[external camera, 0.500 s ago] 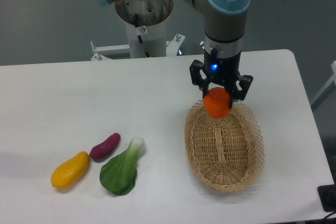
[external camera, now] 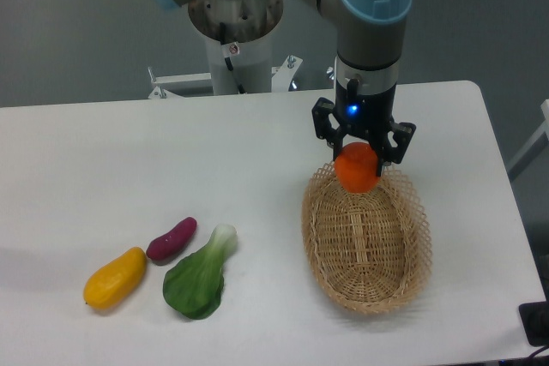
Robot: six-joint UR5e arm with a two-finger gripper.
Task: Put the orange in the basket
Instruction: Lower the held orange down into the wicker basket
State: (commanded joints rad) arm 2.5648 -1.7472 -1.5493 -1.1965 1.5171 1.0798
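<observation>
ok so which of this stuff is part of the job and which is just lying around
In the job:
small round orange-red fruit, held in the claw
oval tan wicker basket

Lying about:
long yellow-orange fruit
purple sweet potato
leafy green vegetable

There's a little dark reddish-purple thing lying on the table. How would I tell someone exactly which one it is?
Start at the white table and go to the group of three foods at its front left, far from the wicker basket. The purple piece lies between the yellow mango-like fruit and the leafy green vegetable. It is the smallest and darkest of the three, shaped like a stubby sweet potato.
</observation>
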